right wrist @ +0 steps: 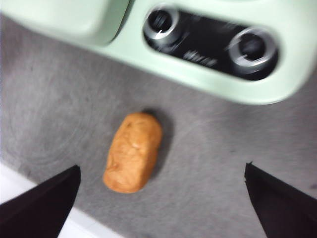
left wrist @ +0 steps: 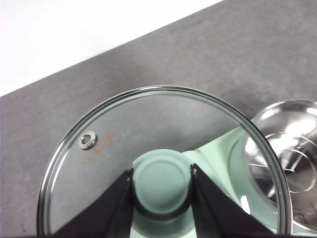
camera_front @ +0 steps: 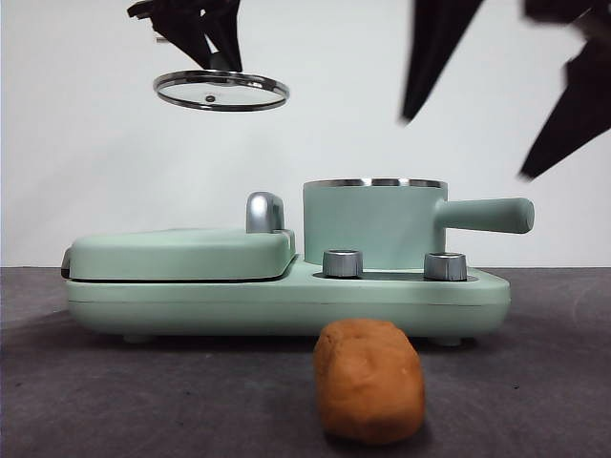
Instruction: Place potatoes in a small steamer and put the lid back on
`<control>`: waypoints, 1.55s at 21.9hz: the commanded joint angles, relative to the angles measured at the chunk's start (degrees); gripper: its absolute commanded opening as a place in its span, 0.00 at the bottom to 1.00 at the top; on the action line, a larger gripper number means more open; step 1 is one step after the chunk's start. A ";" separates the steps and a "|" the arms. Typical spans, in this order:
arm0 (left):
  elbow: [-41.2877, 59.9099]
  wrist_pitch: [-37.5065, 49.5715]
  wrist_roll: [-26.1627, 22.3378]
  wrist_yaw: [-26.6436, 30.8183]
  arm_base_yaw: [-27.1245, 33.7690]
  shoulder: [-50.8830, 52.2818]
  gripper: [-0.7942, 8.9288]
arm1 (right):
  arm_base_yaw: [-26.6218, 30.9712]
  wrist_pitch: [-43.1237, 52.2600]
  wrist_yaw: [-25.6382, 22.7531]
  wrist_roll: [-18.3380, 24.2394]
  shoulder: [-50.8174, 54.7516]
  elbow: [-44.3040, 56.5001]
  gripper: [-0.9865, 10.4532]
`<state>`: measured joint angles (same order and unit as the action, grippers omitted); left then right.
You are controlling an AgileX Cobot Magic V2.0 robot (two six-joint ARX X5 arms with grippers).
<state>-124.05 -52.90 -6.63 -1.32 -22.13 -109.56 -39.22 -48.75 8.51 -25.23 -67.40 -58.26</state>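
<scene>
The orange-brown potato (camera_front: 368,380) lies on the grey table in front of the appliance; it also shows in the right wrist view (right wrist: 132,151). The mint-green steamer pot (camera_front: 374,222) stands open on the right of the base, its steel inside showing in the left wrist view (left wrist: 290,148). My left gripper (left wrist: 162,181) is shut on the green knob of the glass lid (left wrist: 148,129) and holds the lid (camera_front: 221,91) high above the griddle cover, left of the pot. My right gripper (right wrist: 161,198) is open, high above the potato; its jaws show at the upper right of the front view (camera_front: 496,86).
The pot sits on a mint-green base (camera_front: 286,301) with two steel dials (camera_front: 344,263). A flat green griddle cover (camera_front: 181,253) with a chrome handle (camera_front: 264,212) fills the base's left half. Grey table surface surrounds the potato; the table's near edge (right wrist: 29,198) lies close to it.
</scene>
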 commanded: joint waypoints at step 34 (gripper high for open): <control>-2.32 1.66 1.31 0.07 4.92 0.57 0.09 | 2.84 -8.35 3.37 7.63 -29.79 -37.31 0.17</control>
<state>-124.05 -52.84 -5.91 -1.34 -17.04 -109.54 -36.18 -57.04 12.14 -20.14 -95.35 -94.28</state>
